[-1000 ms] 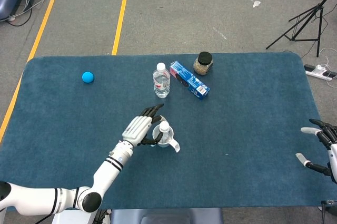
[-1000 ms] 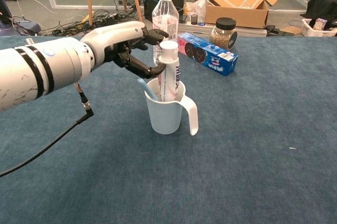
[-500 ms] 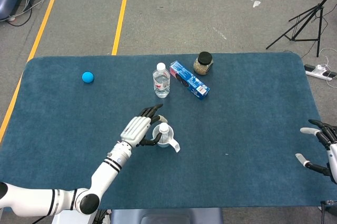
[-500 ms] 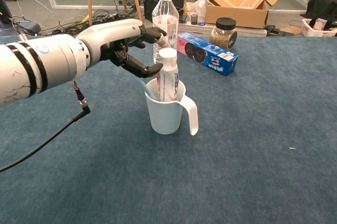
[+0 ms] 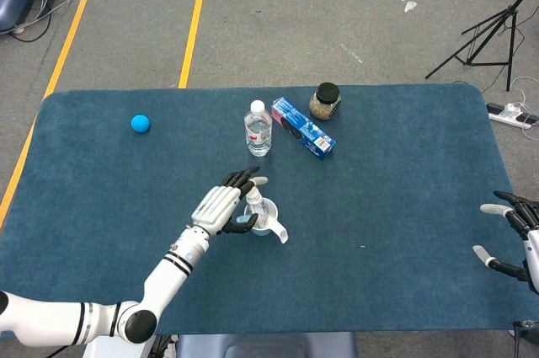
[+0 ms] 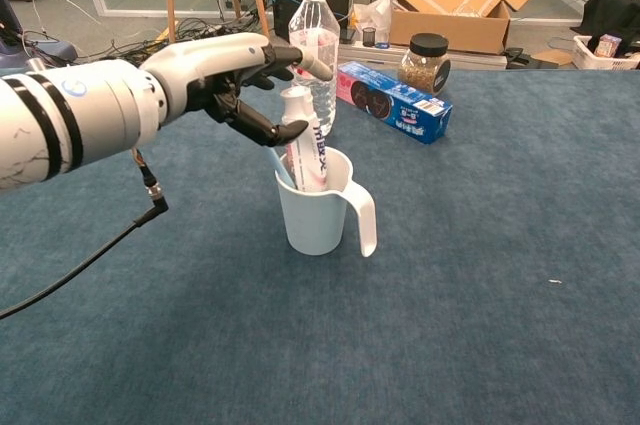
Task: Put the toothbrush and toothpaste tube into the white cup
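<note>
White-shelled, the left hand (image 6: 235,70) hangs at about ten o'clock of the cup (image 6: 318,207), fingers spread, one dark fingertip at the tube (image 6: 303,150) cap; whether it touches I cannot tell. That tube stands in the cup, long axis tilted toward the hand, beside the pale-blue toothbrush (image 6: 280,169). Far off at three o'clock, the right hand (image 5: 508,230) idles, fingers apart, over the desk (image 5: 404,189) edge.
</note>
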Robot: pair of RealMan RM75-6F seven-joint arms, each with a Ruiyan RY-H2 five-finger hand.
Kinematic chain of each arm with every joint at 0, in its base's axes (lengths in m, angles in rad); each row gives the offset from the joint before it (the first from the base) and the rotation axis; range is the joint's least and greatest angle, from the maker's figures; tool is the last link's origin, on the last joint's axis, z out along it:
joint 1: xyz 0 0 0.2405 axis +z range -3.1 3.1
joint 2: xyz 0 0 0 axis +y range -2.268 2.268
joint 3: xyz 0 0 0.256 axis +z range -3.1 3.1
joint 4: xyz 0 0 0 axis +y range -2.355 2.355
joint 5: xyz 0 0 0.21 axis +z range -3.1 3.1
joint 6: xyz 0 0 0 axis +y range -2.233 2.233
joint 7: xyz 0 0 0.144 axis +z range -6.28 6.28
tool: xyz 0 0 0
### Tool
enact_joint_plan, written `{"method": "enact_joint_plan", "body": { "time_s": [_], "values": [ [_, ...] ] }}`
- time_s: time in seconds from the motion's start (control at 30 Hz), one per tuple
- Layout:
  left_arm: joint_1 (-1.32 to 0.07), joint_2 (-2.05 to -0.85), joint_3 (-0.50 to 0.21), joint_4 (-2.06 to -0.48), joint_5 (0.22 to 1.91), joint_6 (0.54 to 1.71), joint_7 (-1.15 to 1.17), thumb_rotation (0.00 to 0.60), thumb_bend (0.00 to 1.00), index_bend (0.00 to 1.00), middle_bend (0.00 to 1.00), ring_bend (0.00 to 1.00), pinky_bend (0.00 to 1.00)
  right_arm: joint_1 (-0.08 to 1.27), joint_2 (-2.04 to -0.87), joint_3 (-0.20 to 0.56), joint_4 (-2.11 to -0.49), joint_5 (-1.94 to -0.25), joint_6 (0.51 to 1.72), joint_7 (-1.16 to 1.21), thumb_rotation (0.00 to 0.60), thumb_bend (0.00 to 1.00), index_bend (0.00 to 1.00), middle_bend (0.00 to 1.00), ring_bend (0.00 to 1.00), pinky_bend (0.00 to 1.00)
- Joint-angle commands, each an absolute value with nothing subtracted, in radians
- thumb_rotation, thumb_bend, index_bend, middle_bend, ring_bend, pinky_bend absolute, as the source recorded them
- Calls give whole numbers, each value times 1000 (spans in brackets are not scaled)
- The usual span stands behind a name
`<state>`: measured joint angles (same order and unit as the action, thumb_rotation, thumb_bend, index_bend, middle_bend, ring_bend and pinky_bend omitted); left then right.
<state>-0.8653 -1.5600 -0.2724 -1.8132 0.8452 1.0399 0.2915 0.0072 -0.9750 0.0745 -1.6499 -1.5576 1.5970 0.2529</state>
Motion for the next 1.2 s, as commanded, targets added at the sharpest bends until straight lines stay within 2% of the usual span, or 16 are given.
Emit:
{"method": "enact_joint_plan", "body": {
  "time_s": [0.03,0.27,0.5,0.6,0.8,0.97,1.2],
  "values": [
    [-863,-1553,-271,-1825,849,1047,297,600,436,131,32,9,53,7,-975,74,-1650,-1558,1596,253,600,109,353,226,186,446],
    [-847,-1511,-255,-1898,881,1084,329,600,436,131,32,10,53,7,-974,74,-1650,-1558,1597,256,600,109,353,226,186,446],
    [-803,-1388,-201,-2060,921,1161,432,600,430,132,32,10,54,7,-975,74,-1651,-1556,1596,248,600,108,353,226,186,446],
    [-777,-1326,-174,-2131,943,1194,469,600,418,131,32,10,53,8,-978,74,-1652,-1556,1595,239,600,109,353,226,186,446],
    [-688,-1194,-77,-2210,1046,1262,508,600,417,134,32,10,54,8,-981,76,-1654,-1550,1592,226,600,109,353,226,186,446],
    [-576,-1136,12,-2154,1214,1347,454,600,417,144,32,10,54,10,-986,77,-1657,-1547,1590,206,600,109,353,226,186,446],
    [-417,-1158,107,-1910,1493,1519,347,600,417,181,32,7,54,16,-998,76,-1659,-1540,1575,158,600,109,353,226,186,446]
  ]
}}
